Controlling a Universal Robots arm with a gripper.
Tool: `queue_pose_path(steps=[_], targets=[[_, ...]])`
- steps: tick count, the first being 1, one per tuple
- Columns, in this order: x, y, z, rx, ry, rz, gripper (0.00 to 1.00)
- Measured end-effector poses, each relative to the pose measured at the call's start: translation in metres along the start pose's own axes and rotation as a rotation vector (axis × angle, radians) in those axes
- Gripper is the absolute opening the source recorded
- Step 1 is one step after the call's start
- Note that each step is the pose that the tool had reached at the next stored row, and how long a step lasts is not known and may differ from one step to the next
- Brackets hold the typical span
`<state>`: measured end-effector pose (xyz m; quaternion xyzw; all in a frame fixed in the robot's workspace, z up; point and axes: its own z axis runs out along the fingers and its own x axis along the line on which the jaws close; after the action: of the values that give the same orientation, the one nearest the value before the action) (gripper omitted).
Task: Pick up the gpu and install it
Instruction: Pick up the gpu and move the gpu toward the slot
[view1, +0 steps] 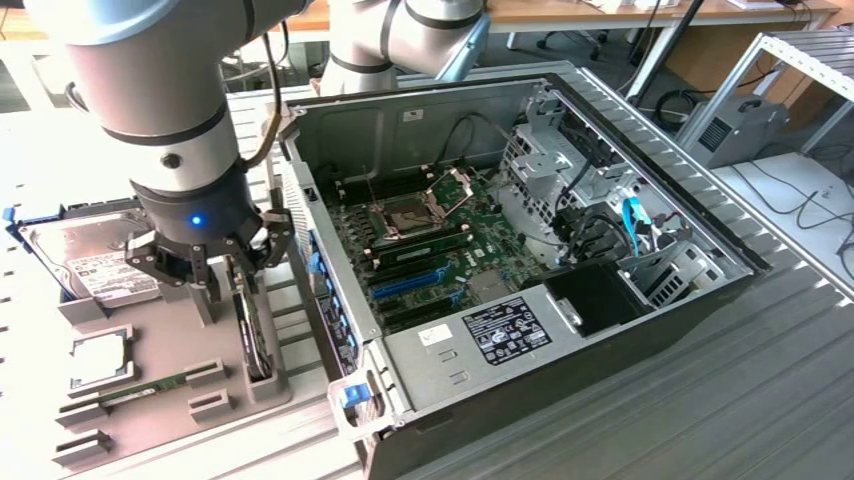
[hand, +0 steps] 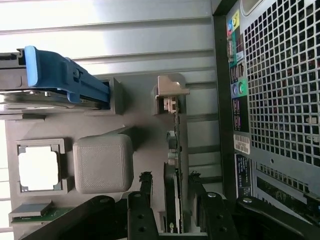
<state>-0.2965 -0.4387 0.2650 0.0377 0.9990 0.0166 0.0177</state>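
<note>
The gpu stands on its long edge in a slot of the grey parts holder, just to the exterior view's left of the open computer case. Seen edge-on in the wrist view, the gpu has its silver end bracket at the far end. My gripper is low over the card and open. Its black fingers stand on either side of the card's near end, with a gap on each side. Nothing is held.
On the holder also sit a silver hard drive in a blue caddy, a square processor, a green memory stick and a raised grey block. The case's motherboard has blue card slots. The case's perforated rear panel is close beside the card.
</note>
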Motion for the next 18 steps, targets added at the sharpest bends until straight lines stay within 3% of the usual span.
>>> queue_pose_path(steps=[9,18], targets=[[0.000,-0.0079,0.0046,0.0010,-0.0001,0.000,0.42],[0.000,-0.0099,0.0186,0.0010,0.0000,0.000,0.42]])
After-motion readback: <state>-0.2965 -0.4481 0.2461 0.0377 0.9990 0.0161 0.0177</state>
